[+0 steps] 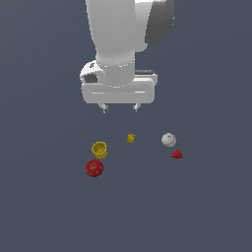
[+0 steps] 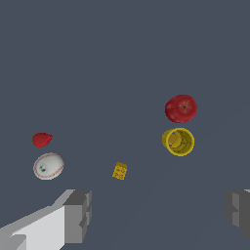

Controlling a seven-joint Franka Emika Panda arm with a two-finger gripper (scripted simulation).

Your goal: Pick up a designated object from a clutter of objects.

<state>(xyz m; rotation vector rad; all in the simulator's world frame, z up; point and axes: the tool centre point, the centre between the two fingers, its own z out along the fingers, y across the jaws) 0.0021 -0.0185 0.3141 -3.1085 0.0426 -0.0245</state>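
1. White two-fingered gripper (image 1: pixel 119 107): fingers spread wide, gripping nothing, raised above the items.
2. Round dark-red apple (image 1: pixel 94 167): on the grey floor, just beside the open yellow cup (image 1: pixel 99 149).
3. Small yellow block (image 1: pixel 131 138) and white ball (image 1: pixel 168 140): well apart from the cup.

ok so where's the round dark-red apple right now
In the exterior view the round dark-red apple lies toward the left, just below the small yellow cup and nearly touching it, away from the open gripper above.

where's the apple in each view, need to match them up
Exterior view: the apple sits lowest in the clutter, toward the exterior view's left, just below the yellow cup.
Wrist view: the apple lies beyond the open fingers, again right beside the cup.
Shared landmark: the yellow cup, the apple's nearest neighbour in both.
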